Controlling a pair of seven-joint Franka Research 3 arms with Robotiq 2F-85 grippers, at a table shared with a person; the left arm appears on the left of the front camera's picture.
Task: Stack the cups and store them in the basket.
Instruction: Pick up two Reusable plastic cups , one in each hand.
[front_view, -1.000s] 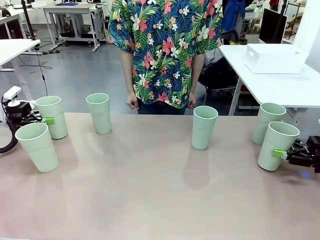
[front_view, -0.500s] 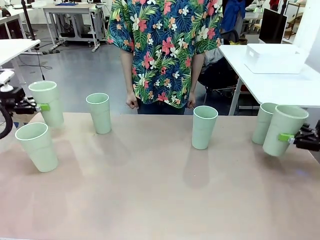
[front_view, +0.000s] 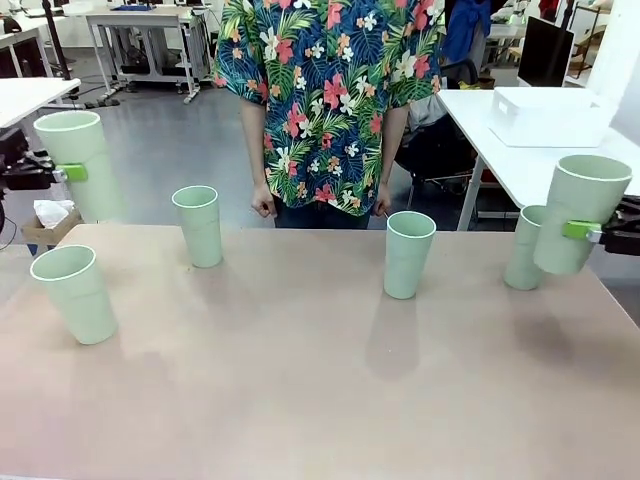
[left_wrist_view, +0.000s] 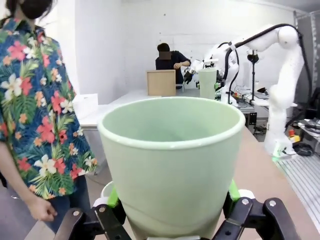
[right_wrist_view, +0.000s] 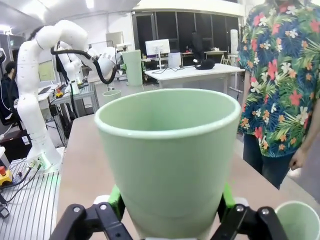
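Note:
Several pale green cups are in the front view. My left gripper (front_view: 70, 172) is shut on one cup (front_view: 82, 150), held upright in the air above the table's far left corner. My right gripper (front_view: 580, 230) is shut on another cup (front_view: 583, 195), held aloft at the far right, just in front of a standing cup (front_view: 523, 255). Three more cups stand on the table: front left (front_view: 75, 293), back left (front_view: 198, 225) and centre (front_view: 409, 253). Each wrist view looks over its held cup (left_wrist_view: 172, 160) (right_wrist_view: 167, 155) between green pads. The white basket (front_view: 550, 118) sits on a separate table behind right.
A person in a flowered shirt (front_view: 325, 100) stands at the far edge, hands down at their sides. The brown table (front_view: 320, 390) is bare across its near half. White side tables stand at far left and far right.
Both grippers have lifted their cups off the table. The left cup rose and moved left; the right cup rose beside the standing cup at the right.

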